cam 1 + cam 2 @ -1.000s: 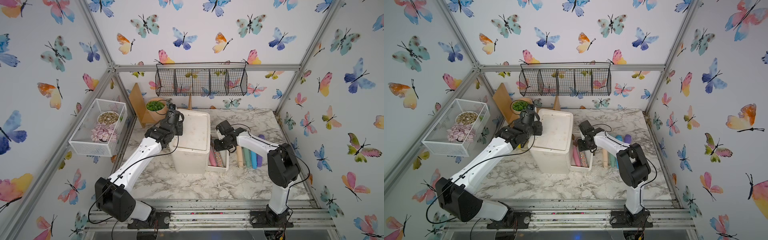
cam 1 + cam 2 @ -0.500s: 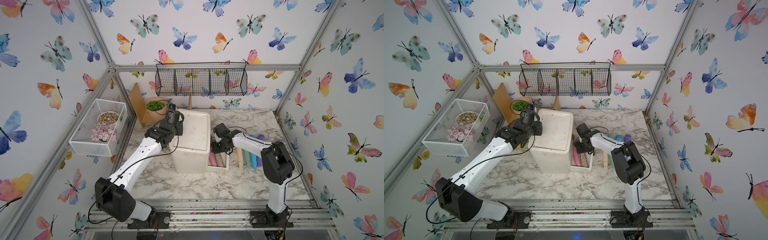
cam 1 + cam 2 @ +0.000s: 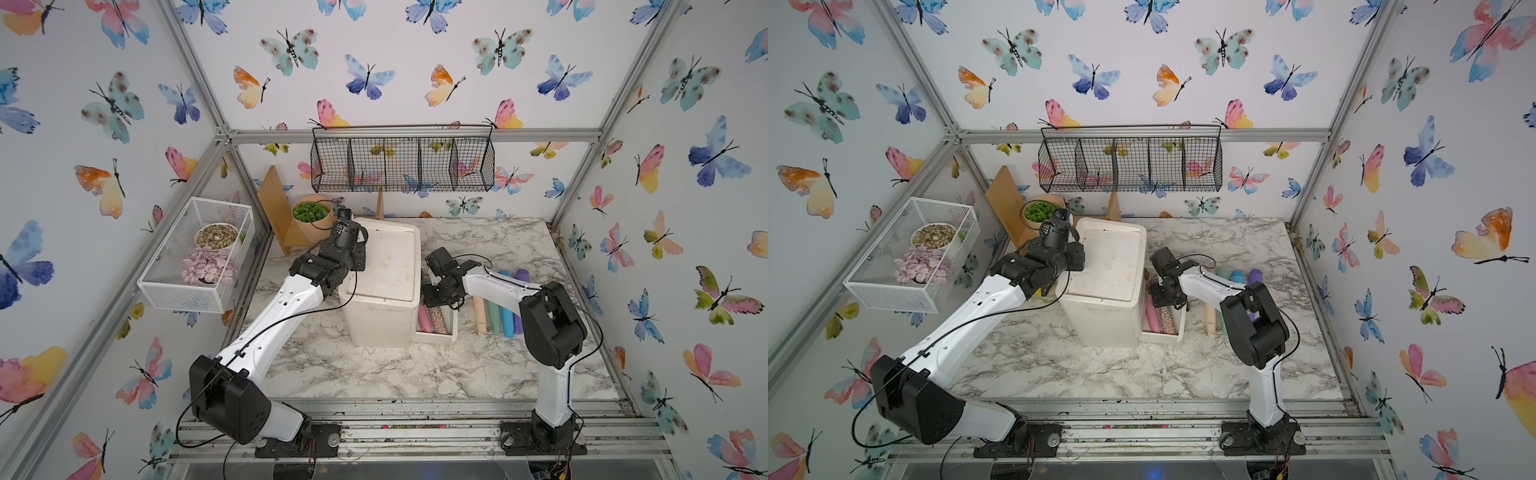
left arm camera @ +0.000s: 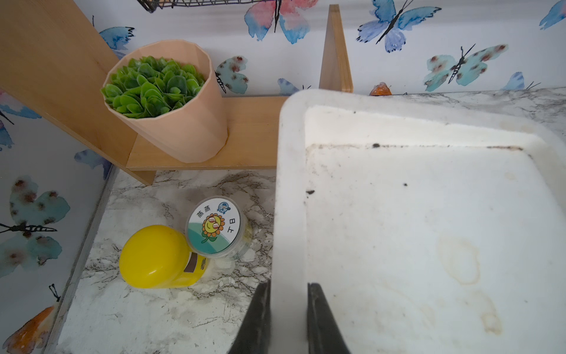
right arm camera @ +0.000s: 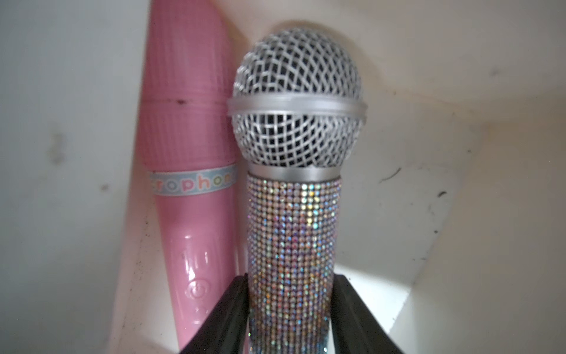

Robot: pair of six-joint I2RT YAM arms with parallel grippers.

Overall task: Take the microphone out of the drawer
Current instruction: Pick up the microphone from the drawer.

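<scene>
Rhinestone microphone (image 5: 291, 239) lies in the open drawer (image 3: 432, 337). Its handle sits between the fingers (image 5: 223, 315) of the right gripper (image 5: 291, 280), and both fingers press flush on it: gripped. Pink microphone (image 5: 190, 214) touches it lengthwise, on the cabinet side. Left gripper (image 4: 289, 285) pinches the rim of the white cabinet (image 4: 398, 245).

Versus one second ago: right gripper is lower in the drawer, nearer the cabinet, jaws slightly narrower. Left arm unchanged.

Handle: tapering cylinder, rows of iridescent stones. Head: silver wire-mesh ball with a plain band. Pink one: glossy ribbed plastic with a lettered band. Drawer walls: matte white, scuffed.
</scene>
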